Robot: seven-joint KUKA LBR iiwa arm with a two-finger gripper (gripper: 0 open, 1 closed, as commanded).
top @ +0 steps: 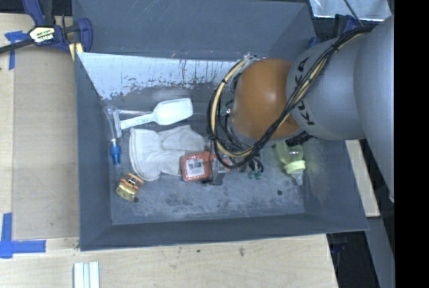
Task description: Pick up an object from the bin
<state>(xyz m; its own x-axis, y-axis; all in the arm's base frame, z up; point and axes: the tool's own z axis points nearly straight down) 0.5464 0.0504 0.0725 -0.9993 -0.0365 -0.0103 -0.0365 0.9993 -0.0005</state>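
The gripper [216, 173] is seen low in the grey metal bin [94, 159], tucked under the arm's orange dome cover [265, 102] and its looped yellow-black cables [221, 119]. Claw state cannot be told because the tip is masked by cover and cables. Nothing can be confirmed as held.

Nearest thing: a small red-orange flat packet with a white label [196, 167], lying flat about mid-floor. The gripper is set right at the packet's right edge; contact cannot be confirmed.

Positions relative to the packet:
- crumpled white cloth [157, 146]: directly left, its edge met by the packet's left side
- white plastic scoop [167, 112]: up and left, laid along the cloth's upper edge, handle pointed left
- thin blue pen-like stick [115, 151]: far left, against the bin's left wall
- small brass-coloured cylindrical fitting [129, 187]: lower left, near the cloth's bottom corner, apart from the packet
- tiny dark green piece [255, 175]: right, just past the gripper
- pale yellow-green plastic bottle [292, 161]: well to the right, partly tucked under the arm
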